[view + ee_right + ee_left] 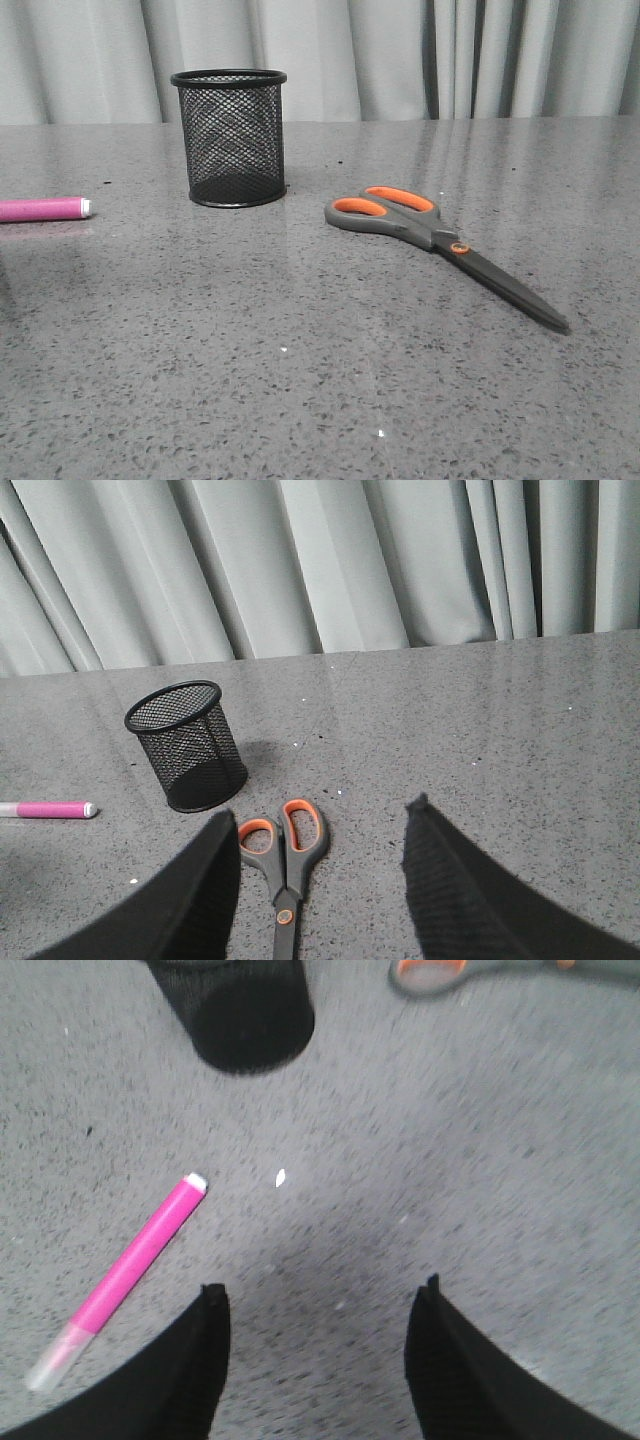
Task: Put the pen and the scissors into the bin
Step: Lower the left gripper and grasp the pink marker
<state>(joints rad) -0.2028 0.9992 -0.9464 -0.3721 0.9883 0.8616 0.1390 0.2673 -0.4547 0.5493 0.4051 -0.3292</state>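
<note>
Left end effector point(318, 1360) released, fingers spread above speckled grey tabletop point(300, 380). Right end effector point(320, 890) likewise released. Slim magenta pen point(140, 1260) flat near left edge; mesh bin point(231, 137) upright toward far edge; scissors point(440, 243) flat, right of bin.

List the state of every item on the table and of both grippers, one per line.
pen: lying flat on the table, outside the cup.
scissors: lying flat, blades closed, not gripped.
bin: upright, nothing visible inside.
left gripper: open, above the table beside the pen, holding nothing.
right gripper: open, raised short of the scissors, holding nothing.
</note>
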